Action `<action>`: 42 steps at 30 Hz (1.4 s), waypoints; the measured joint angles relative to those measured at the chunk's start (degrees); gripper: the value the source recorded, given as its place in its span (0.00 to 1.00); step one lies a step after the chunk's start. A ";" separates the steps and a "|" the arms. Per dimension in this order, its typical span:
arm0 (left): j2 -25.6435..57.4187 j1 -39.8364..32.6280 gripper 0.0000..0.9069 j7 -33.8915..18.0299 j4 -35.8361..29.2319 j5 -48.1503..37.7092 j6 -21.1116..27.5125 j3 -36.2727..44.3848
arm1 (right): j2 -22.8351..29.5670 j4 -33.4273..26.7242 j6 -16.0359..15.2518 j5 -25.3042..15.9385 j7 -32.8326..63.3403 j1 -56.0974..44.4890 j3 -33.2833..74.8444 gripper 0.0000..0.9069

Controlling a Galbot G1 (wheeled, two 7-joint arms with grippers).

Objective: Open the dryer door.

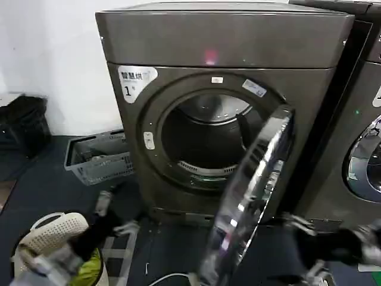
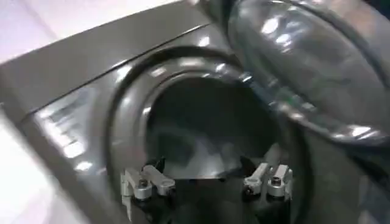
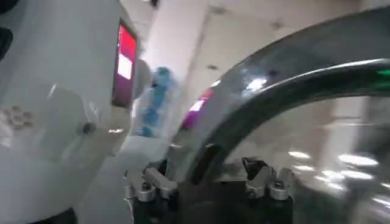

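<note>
The dryer [image 1: 226, 42] with the "1" sticker [image 1: 134, 80] has its drum opening [image 1: 208, 143] exposed. The dryer door [image 1: 256, 185] is swung out and stands nearly edge-on, its chrome ring gleaming. My right gripper [image 1: 300, 247] hovers low, just right of the door's lower edge. In the right wrist view it [image 3: 207, 185] is open, and the door's rim [image 3: 274, 97] rises close in front of its fingers. My left gripper [image 1: 116, 214] is low at the left, apart from the door. It [image 2: 207, 182] is open and empty, facing the drum opening [image 2: 207, 128] with the door [image 2: 311, 67] beside it.
A second machine [image 1: 363, 149] with its own chrome-ringed door stands right against the dryer. A grey crate [image 1: 98, 158] sits on the floor to the left, with a black bag [image 1: 24, 122] behind it. A white laundry basket [image 1: 59, 235] is under my left arm.
</note>
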 joint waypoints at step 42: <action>-21.61 -57.83 1.00 -0.07 32.57 -0.40 -0.45 64.51 | 23.29 -44.19 -13.18 -62.08 96.45 -19.05 79.29 1.00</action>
